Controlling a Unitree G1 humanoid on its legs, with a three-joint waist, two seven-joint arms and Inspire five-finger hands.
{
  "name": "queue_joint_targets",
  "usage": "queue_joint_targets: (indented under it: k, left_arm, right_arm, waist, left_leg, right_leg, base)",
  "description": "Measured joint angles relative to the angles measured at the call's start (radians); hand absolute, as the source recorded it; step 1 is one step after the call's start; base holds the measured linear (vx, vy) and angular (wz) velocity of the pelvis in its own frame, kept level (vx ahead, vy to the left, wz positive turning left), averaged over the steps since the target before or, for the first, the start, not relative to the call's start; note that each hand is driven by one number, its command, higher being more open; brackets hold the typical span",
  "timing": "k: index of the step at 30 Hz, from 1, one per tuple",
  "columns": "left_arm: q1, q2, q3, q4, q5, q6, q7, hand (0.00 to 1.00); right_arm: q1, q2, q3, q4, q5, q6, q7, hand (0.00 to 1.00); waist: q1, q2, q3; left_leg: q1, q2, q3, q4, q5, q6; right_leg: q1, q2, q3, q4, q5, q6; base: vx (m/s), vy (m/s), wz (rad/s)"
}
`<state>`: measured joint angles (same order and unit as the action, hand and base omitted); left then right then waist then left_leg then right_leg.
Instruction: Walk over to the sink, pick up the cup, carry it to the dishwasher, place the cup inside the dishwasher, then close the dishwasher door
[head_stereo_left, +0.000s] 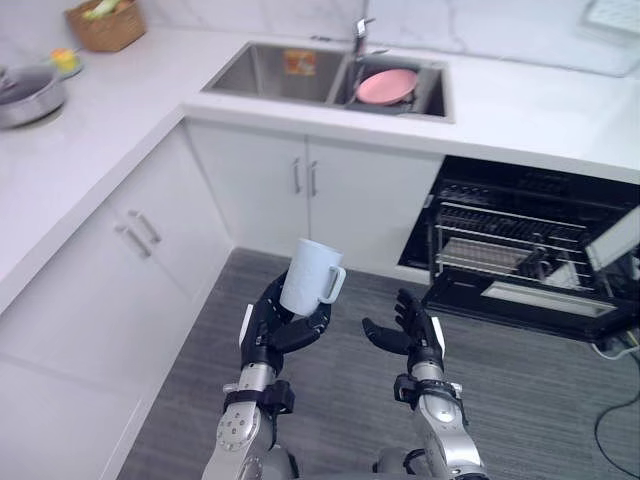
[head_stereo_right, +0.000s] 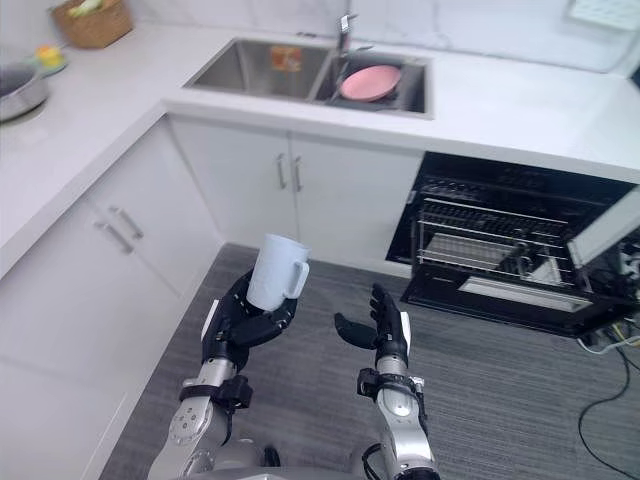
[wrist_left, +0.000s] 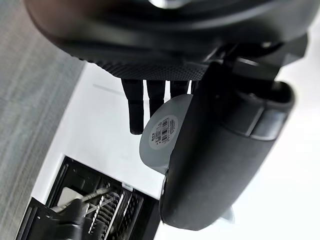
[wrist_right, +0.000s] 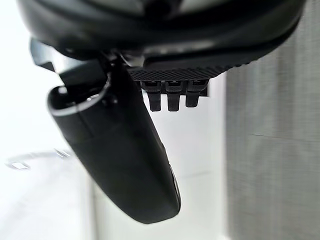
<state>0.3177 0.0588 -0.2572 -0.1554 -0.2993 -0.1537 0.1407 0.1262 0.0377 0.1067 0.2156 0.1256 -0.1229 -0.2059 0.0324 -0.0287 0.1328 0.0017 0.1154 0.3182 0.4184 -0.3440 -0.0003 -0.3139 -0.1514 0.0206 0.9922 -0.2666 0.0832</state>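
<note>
Mug: we see the white mug held up over the grey floor in front of the cabinets, leaning a little, mouth up, its handle turned toward the right hand
Left hand: our left hand is curled under and around the lower part of the mug; in the left wrist view the fingers and thumb close on the base, where a sticker shows
Right hand: our right hand is just beside the left, spread loosely and holding nothing
Dishwasher: the dishwasher stands open to our right under the counter, its door folded down and a wire rack showing inside
Sink: the sink lies ahead, with a pink plate in its right basin
Stage: we judge the pick-up done and the carry under way; placing and closing are not yet done
Risk, slip: the grasp sits low on the mug, so a jolt while we walk could tip it out of the hand
Risk, door: the lowered door juts into our path; stepping too near could knock it
Risk, rack: a tilted mug could catch on the wires and topple
</note>
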Motion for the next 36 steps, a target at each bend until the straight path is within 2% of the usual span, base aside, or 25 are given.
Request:
queue_joint_targets:
  k: [1, 2, 3, 4, 5, 6, 7, 9, 10, 11, 14, 15, 17, 18, 20, 21, 22, 25, 27, 28, 29, 31, 33, 35, 36]
  left_arm:
    - [-0.005, -0.003, -0.001, -0.025, 0.01, -0.003, 0.002, 0.3]
    - [-0.005, -0.004, -0.001, -0.033, 0.015, -0.004, 0.003, 0.3]
    - [-0.009, -0.003, 0.004, -0.037, 0.025, -0.015, 0.004, 0.3]
    - [-0.017, 0.0, 0.014, -0.033, 0.025, -0.016, 0.005, 0.3]
    - [-0.033, -0.006, 0.016, -0.004, 0.025, -0.023, 0.006, 0.3]
    - [-0.042, -0.029, 0.015, 0.03, 0.025, -0.021, 0.008, 0.3]
    - [-0.041, -0.054, 0.014, 0.052, 0.026, -0.019, 0.009, 0.3]
    - [-0.044, -0.076, 0.017, 0.069, 0.026, -0.012, 0.009, 0.3]
    - [-0.043, -0.087, 0.016, 0.077, 0.025, -0.007, 0.009, 0.3]
    - [-0.031, -0.095, 0.012, 0.076, 0.026, -0.005, 0.005, 0.3]
    - [-0.021, -0.097, 0.008, 0.06, 0.026, -0.007, -0.009, 0.3]
    - [-0.016, -0.097, 0.011, 0.046, 0.027, -0.007, -0.015, 0.3]
    - [-0.016, -0.097, 0.012, 0.042, 0.026, -0.008, -0.017, 0.3]
    - [-0.008, -0.097, 0.012, 0.042, 0.027, -0.008, -0.017, 0.3]
    - [0.008, -0.097, 0.014, 0.042, 0.026, -0.008, -0.017, 0.3]
    - [0.014, -0.086, 0.016, 0.05, 0.026, -0.009, -0.015, 0.3]
    - [0.012, -0.062, 0.019, 0.057, 0.026, -0.007, -0.011, 0.3]
    - [0.007, -0.045, 0.018, 0.057, 0.026, -0.006, -0.009, 0.3]
    - [0.007, -0.04, 0.012, 0.055, 0.027, -0.005, -0.009, 0.3]
    - [0.006, -0.039, 0.012, 0.053, 0.027, -0.006, -0.009, 0.3]
    - [0.006, -0.036, 0.012, 0.05, 0.029, -0.006, -0.009, 0.3]
    - [0.006, -0.033, 0.013, 0.047, 0.029, -0.005, -0.008, 0.3]
    - [0.006, -0.028, 0.014, 0.029, 0.029, -0.006, -0.006, 0.3]
    - [0.006, -0.028, 0.014, 0.007, 0.029, -0.006, -0.005, 0.3]
    - [0.002, -0.028, 0.013, -0.004, 0.029, -0.009, -0.005, 0.3]
  right_arm:
    - [-0.002, 0.004, 0.006, -0.027, 0.009, -0.004, 0.005, 0.9]
    - [-0.002, 0.003, 0.01, -0.036, 0.009, -0.006, 0.005, 0.9]
    - [-0.005, 0.003, 0.021, -0.039, 0.012, -0.022, 0.008, 0.9]
    - [-0.005, 0.002, 0.031, -0.04, 0.019, -0.033, 0.01, 0.9]
    - [-0.005, -0.008, 0.036, -0.043, 0.042, -0.041, 0.01, 0.9]
    - [-0.002, -0.031, 0.032, -0.043, 0.051, -0.041, 0.008, 0.9]
    - [0.001, -0.048, 0.024, -0.048, 0.055, -0.04, 0.009, 0.9]
    - [0.016, -0.053, 0.009, -0.066, 0.078, -0.039, 0.004, 0.9]
    - [0.04, -0.053, 0.004, -0.098, 0.087, -0.039, -0.002, 0.9]
    - [0.092, -0.052, 0.005, -0.183, 0.088, -0.04, -0.011, 0.9]
    - [0.123, -0.042, 0.005, -0.297, 0.089, -0.065, -0.019, 0.9]
    - [0.115, -0.039, 0.004, -0.329, 0.09, -0.084, -0.02, 0.9]
    - [0.104, -0.036, -0.011, -0.344, 0.09, -0.106, -0.019, 0.9]
    - [0.098, -0.038, -0.023, -0.337, 0.09, -0.106, -0.02, 0.9]
    - [0.086, -0.044, -0.04, -0.298, 0.09, -0.107, -0.021, 0.9]
    - [0.071, -0.049, -0.042, -0.245, 0.09, -0.106, -0.022, 0.9]
    - [0.073, -0.037, -0.041, -0.21, 0.09, -0.096, -0.028, 0.9]
    - [0.063, -0.018, -0.039, -0.191, 0.09, -0.077, -0.03, 0.9]
    - [0.059, -0.012, -0.039, -0.194, 0.089, -0.077, -0.027, 0.9]
    - [0.057, -0.012, -0.037, -0.195, 0.089, -0.077, -0.024, 0.9]
    - [0.054, -0.01, -0.037, -0.195, 0.087, -0.077, -0.023, 0.9]
    - [0.046, -0.007, -0.031, -0.196, 0.087, -0.077, -0.023, 0.9]
    - [0.04, 0.005, -0.022, -0.196, 0.086, -0.077, -0.021, 0.9]
    - [0.036, 0.007, -0.002, -0.196, 0.085, -0.077, -0.014, 0.9]
    - [0.032, 0.006, 0.008, -0.195, 0.084, -0.077, -0.01, 0.9]
  waist:
    - [-0.009, 0.003, -0.002]
    - [-0.013, 0.004, -0.003]
    - [-0.018, 0.0, -0.006]
    - [-0.024, -0.019, -0.02]
    - [-0.031, -0.007, -0.027]
    - [-0.023, 0.036, -0.04]
    - [-0.025, 0.067, -0.047]
    - [-0.035, 0.08, -0.041]
    - [-0.033, 0.081, -0.039]
    - [-0.027, 0.08, -0.036]
    - [-0.018, 0.076, -0.034]
    - [-0.013, 0.076, -0.037]
    - [0.008, 0.072, -0.037]
    - [0.012, 0.072, -0.037]
    - [0.015, 0.078, -0.04]
    - [0.029, 0.076, -0.046]
    - [0.019, 0.045, -0.053]
    - [0.017, 0.022, -0.045]
    - [0.017, 0.021, -0.045]
    - [0.018, 0.021, -0.044]
    - [0.02, 0.018, -0.043]
    - [0.011, 0.011, -0.039]
    - [0.008, 0.0, -0.031]
    - [0.001, 0.0, -0.032]
    - [-0.001, -0.01, -0.038]
  left_leg:
    - [0.023, 0.019, 0.012, -0.001, -0.017, -0.017]
    - [0.037, 0.029, 0.018, -0.005, -0.023, -0.028]
    - [0.067, 0.041, 0.03, -0.018, -0.025, -0.054]
    - [0.084, 0.036, 0.027, -0.027, -0.029, -0.074]
    - [0.094, 0.04, -0.019, -0.023, -0.05, -0.098]
    - [0.094, 0.062, -0.072, -0.023, -0.044, -0.095]
    - [0.093, 0.084, -0.095, -0.002, -0.027, -0.091]
    - [0.072, 0.106, -0.121, 0.086, 0.02, -0.099]
    - [0.038, 0.123, -0.127, 0.199, 0.075, -0.095]
    - [-0.035, 0.158, -0.13, 0.409, 0.12, -0.104]
    - [-0.154, 0.182, -0.113, 0.544, 0.074, -0.079]
    - [-0.211, 0.181, -0.112, 0.518, 0.054, -0.051]
    - [-0.266, 0.16, -0.116, 0.398, 0.031, -0.039]
    - [-0.287, 0.131, -0.138, 0.284, 0.033, -0.04]
    - [-0.272, 0.069, -0.23, 0.058, 0.085, -0.053]
    - [-0.246, 0.035, -0.25, 0.022, 0.192, -0.075]
    - [-0.251, 0.007, -0.237, 0.032, 0.18, -0.06]
    - [-0.275, -0.007, -0.201, 0.112, 0.13, -0.023]
    - [-0.25, -0.014, -0.162, 0.118, 0.087, -0.009]
    - [-0.226, -0.011, -0.127, 0.114, 0.067, -0.003]
    - [-0.198, -0.008, -0.088, 0.111, 0.052, 0.005]
    - [-0.147, -0.008, -0.033, 0.099, 0.034, 0.016]
    - [-0.085, -0.005, 0.012, 0.07, 0.022, 0.022]
    - [-0.054, 0.019, 0.053, 0.052, 0.016, 0.017]
    - [-0.048, 0.032, 0.071, 0.042, 0.017, 0.01]
  right_leg:
    - [-0.039, 0.006, -0.054, -0.036, -0.025, -0.032]
    - [-0.053, 0.012, -0.076, -0.067, -0.032, -0.042]
    - [-0.076, 0.023, -0.119, -0.177, -0.033, -0.053]
    - [-0.07, 0.043, -0.132, -0.356, 0.022, -0.073]
    - [-0.059, 0.061, -0.138, -0.395, 0.081, -0.098]
    - [-0.036, 0.099, -0.146, -0.423, 0.078, -0.109]
    - [-0.02, 0.126, -0.154, -0.439, 0.067, -0.124]
    - [0.029, 0.142, -0.166, -0.473, 0.06, -0.134]
    - [0.078, 0.148, -0.168, -0.509, 0.058, -0.137]
    - [0.175, 0.149, -0.166, -0.576, 0.056, -0.14]
    - [0.283, 0.144, -0.164, -0.656, 0.056, -0.14]
    - [0.307, 0.138, -0.157, -0.681, 0.054, -0.137]
    - [0.329, 0.115, -0.138, -0.696, 0.038, -0.108]
    - [0.337, 0.093, -0.125, -0.694, 0.021, -0.081]
    - [0.336, 0.069, -0.09, -0.671, -0.013, -0.036]
    - [0.331, 0.059, -0.042, -0.648, -0.037, -0.012]
    - [0.332, 0.033, -0.007, -0.659, -0.041, -0.007]
    - [0.329, 0.009, 0.044, -0.68, -0.032, 0.01]
    - [0.312, -0.006, 0.084, -0.639, -0.029, 0.017]
    - [0.266, -0.009, 0.102, -0.545, -0.027, 0.022]
    - [0.21, -0.017, 0.101, -0.436, -0.015, 0.046]
    - [0.156, -0.05, 0.046, -0.32, 0.014, 0.077]
    - [0.124, -0.075, -0.001, -0.243, 0.036, 0.07]
    - [0.09, -0.075, -0.063, -0.233, -0.007, 0.037]
    - [0.06, -0.069, -0.129, -0.265, -0.025, 0.008]
  base:
    - [0.27, -0.102, -0.43]
    - [0.31, -0.135, -0.31]
    - [0.35, -0.152, -0.26]
    - [0.47, -0.19, -0.16]
    - [0.5, -0.156, -0.13]
    - [0.52, -0.129, -0.21]
    - [0.35, -0.064, -0.24]
    - [0.34, -0.099, -0.01]
    - [0.48, -0.128, 0.1]
    - [0.38, -0.079, 0.04]
    - [0.34, 0.021, 0.0]
    - [0.19, 0.105, -0.19]
    - [0.23, 0.178, -0.27]
    - [0.23, 0.315, -0.24]
    - [0.21, 0.373, -0.46]
    - [0.27, 0.4, -0.5]
    - [0.23, 0.32, -0.35]
    - [0.21, 0.255, -0.29]
    - [0.17, 0.22, -0.6]
    - [0.15, 0.217, -0.81]
    - [0.14, 0.196, -0.83]
    - [0.13, 0.117, -0.83]
    - [0.11, 0.026, -0.77]
    - [0.08, -0.057, -0.57]
    - [0.1, -0.108, -0.61]
